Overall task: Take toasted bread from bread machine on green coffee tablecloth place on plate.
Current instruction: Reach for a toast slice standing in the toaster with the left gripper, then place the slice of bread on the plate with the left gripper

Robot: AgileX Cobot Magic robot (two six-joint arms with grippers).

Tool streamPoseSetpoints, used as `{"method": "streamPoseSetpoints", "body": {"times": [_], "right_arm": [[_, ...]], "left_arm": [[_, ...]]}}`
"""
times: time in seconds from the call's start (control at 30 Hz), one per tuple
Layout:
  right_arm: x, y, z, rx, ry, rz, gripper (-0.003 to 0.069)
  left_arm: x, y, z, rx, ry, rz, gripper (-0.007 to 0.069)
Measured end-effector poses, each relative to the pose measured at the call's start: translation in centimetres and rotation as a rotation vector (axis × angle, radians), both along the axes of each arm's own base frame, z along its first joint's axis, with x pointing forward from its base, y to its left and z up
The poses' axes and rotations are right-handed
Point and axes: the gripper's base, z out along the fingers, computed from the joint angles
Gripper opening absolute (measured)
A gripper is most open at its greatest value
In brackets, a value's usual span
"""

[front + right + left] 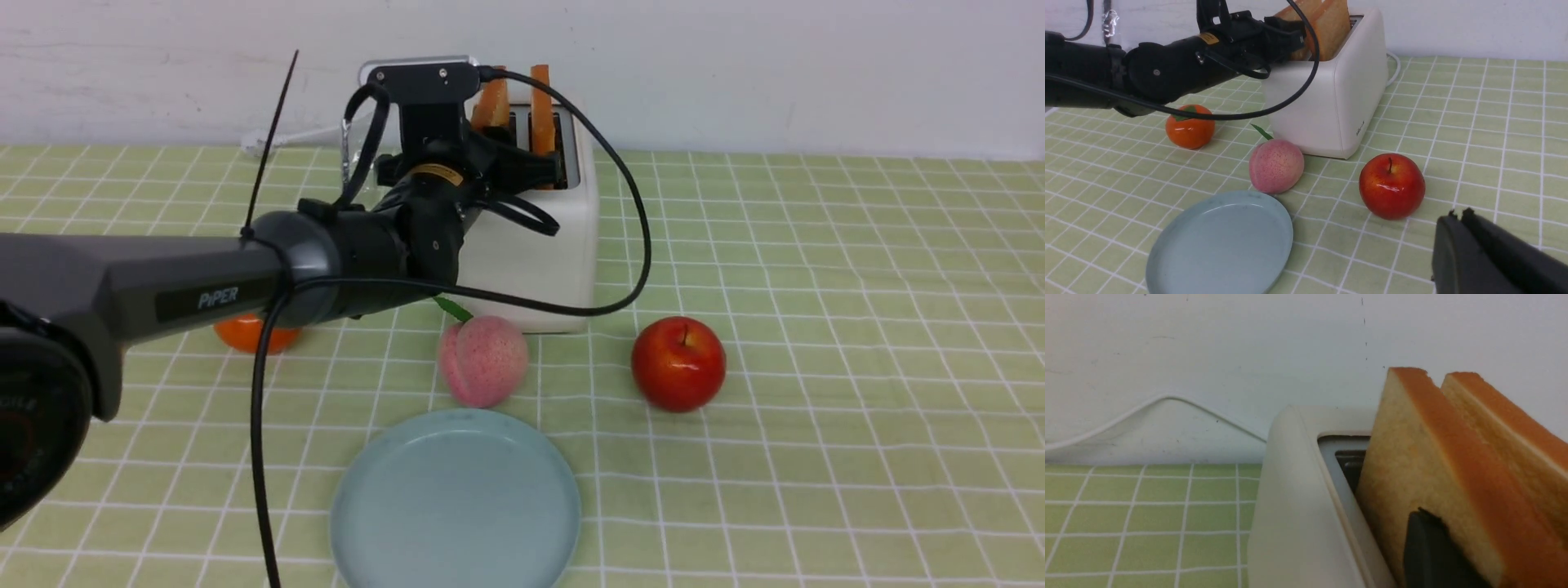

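Left gripper at the toaster, right gripper closed.
The black left gripper (522, 167) is atop the boxy white bread machine (539, 253), mid far edge of the yellow-green checked tablecloth (857, 327). One finger pad (1433, 551) lies against the left tan toast slice (490, 102); whether it is gripped cannot be told. The right toast slice (540, 106) stands slotted. The round pale-blue plate (457, 498) lies at mid near edge. The black right gripper (1458, 213) has its jaws together, holding nothing.

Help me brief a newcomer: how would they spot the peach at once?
Find the boxy white toaster at the back of the green checked cloth. Directly in front of it, just before the round pale blue plate, lies the round pink peach. Unlike the glossy red apple to its right, it is matte, speckled, with a green leaf.
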Motion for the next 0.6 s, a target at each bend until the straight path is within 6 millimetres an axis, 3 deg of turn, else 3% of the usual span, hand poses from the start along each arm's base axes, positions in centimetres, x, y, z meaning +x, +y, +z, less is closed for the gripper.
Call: {"method": "streamPoseSetpoints", "body": {"times": [0.23,0.27,0.3,0.37,0.4,0.43,0.47,0.5,0.6], "right_arm": [[0.0,0.0,0.0,0.003,-0.002,-0.001,0.0014],[0.0,0.0,0.1,0.008,-0.004,-0.003,0.0014],[0.0,0.0,0.1,0.009,-0.005,-0.004,0.0015],[0.0,0.0,0.1,0.024,-0.007,-0.004,0.0015],[0.0,0.0,0.1,0.024,-0.007,-0.004,0.0015],[0.0,0.1,0.3,0.053,-0.006,0.002,0.0015],[0.0,0.1,0.3,0.053,-0.006,0.002,0.0015],[0.0,0.2,0.4,0.073,-0.007,0.007,0.0015],[-0.2,0.3,0.8,0.084,-0.01,0.02,0.0015]], "left_arm": [[-0.7,0.2,2.3,-0.02,-0.009,-0.019,0.0101],[-1.2,0.4,4.0,-0.029,-0.04,-0.021,0.0101],[-1.2,0.5,4.3,-0.027,-0.045,-0.021,0.0101],[-2.6,1.1,7.9,-0.032,-0.109,-0.031,0.0101],[-2.8,1.2,8.6,-0.036,-0.118,-0.034,0.0101],[-4.1,1.6,10.9,-0.045,-0.136,-0.058,0.0101],[-4.4,1.7,11.5,-0.047,-0.137,-0.066,0.0101],[-5.9,2.1,13.7,-0.057,-0.136,-0.104,0.0101],[-7.9,2.4,16.0,-0.054,-0.102,-0.173,0.0101]]}}
